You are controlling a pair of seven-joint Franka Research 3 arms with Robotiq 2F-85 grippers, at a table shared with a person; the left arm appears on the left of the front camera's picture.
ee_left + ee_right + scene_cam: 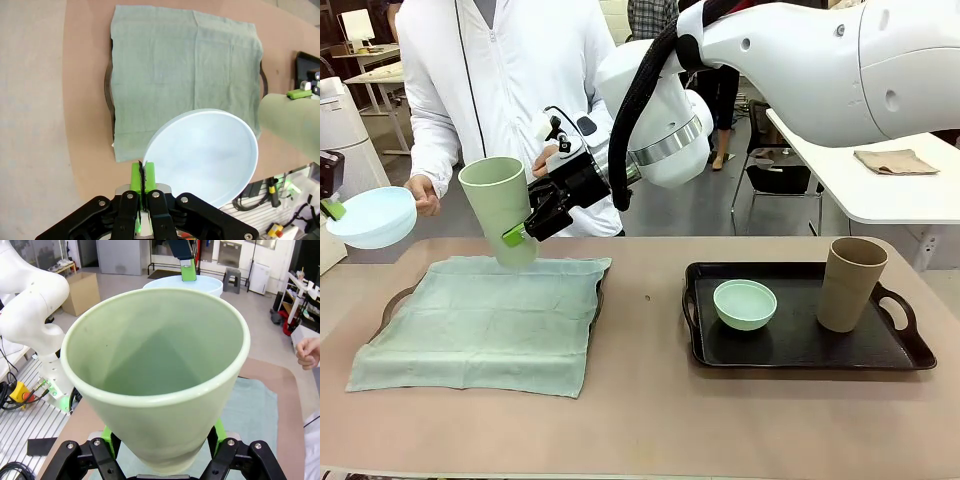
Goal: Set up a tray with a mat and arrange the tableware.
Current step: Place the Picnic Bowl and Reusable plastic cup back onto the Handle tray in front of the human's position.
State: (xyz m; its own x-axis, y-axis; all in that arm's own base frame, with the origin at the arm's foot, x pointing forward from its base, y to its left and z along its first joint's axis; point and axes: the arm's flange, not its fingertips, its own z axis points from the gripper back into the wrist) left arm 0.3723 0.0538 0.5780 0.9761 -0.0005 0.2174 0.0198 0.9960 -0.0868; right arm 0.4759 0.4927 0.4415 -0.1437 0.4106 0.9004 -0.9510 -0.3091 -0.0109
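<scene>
Between the right fingers (515, 236), spread wide around its lower wall, hung the pale green tumbler (498, 205), tilted with its mouth up and its base just above the far edge of the green mat (490, 320). The mat lay draped over a dark tray (392, 303) on the desk (640, 430). The left fingers (137, 177) were pinched fully together on the rim of the pale blue bowl (205, 155), which jutted out beyond their tips in the air near the mat's edge. Well away from both pairs of fingers, a mint green bowl (744, 304) and a tan tumbler (850, 285) stood in the black tray (810, 367). A person's hand (423, 193) hovered just behind the blue bowl. Both held pieces looked like light, stiff, matte plastic, unlikely to break but smooth enough to slip. Given the tumbler's taper, a squeeze low on the wall might ease it upward out of the pads, so a hold nearer mid-height seemed safer. The bowl, caught by one thin edge, would probably pivot if jolted, and the mint bowl likewise offered only its rim.
</scene>
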